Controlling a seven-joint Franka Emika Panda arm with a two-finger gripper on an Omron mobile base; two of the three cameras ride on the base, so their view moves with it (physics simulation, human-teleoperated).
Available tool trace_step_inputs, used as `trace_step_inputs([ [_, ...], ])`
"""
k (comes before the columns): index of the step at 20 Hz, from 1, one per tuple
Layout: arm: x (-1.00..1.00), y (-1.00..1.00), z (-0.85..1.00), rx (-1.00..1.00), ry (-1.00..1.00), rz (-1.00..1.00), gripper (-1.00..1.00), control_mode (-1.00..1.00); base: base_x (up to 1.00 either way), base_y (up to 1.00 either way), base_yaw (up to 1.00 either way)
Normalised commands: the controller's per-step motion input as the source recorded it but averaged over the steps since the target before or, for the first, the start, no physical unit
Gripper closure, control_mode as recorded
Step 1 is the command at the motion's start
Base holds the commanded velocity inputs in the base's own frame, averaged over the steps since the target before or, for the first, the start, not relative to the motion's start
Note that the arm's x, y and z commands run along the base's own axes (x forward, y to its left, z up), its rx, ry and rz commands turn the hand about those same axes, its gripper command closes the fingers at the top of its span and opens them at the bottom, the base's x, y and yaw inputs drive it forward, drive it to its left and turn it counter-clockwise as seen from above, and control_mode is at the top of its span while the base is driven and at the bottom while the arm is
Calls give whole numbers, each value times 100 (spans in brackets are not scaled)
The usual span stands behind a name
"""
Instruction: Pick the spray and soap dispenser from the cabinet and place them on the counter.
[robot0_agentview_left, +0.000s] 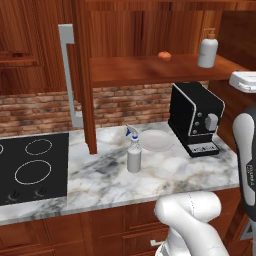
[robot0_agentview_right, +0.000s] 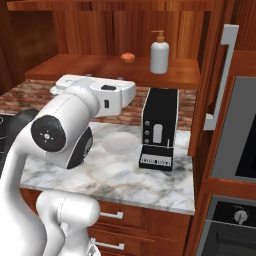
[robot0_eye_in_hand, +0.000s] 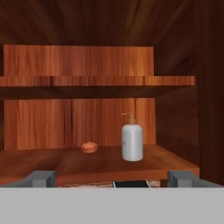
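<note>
spray (robot0_agentview_left: 133, 152): 1, on counter (robot0_agentview_left: 165, 172) | soap dispenser (robot0_eye_in_hand: 132, 141): 1, on cabinet (robot0_eye_in_hand: 87, 164) shelf | end effector (robot0_eye_in_hand: 112, 178): apparently wide, empty

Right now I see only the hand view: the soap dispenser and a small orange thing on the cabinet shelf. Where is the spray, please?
Observer: The spray stands upright on the counter, between the cooktop and a clear plate.
Operator: And what stands under the shelf?
Observer: A black coffee machine stands on the counter, below the soap dispenser.
</note>
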Motion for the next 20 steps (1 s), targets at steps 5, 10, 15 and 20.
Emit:
trace_step_inputs([
  [5, 29, -1, 0, 0, 0, 0, -100, -100, 0, 0, 0],
  [10, 19, -1, 11, 0, -6, 0, -100, -100, 0, 0, 0],
  [15, 10, -3, 14, 0, -12, 0, -100, -100, 0, 0, 0],
  [20, 20, -9, 9, 0, -7, 0, -100, -100, 0, 0, 0],
])
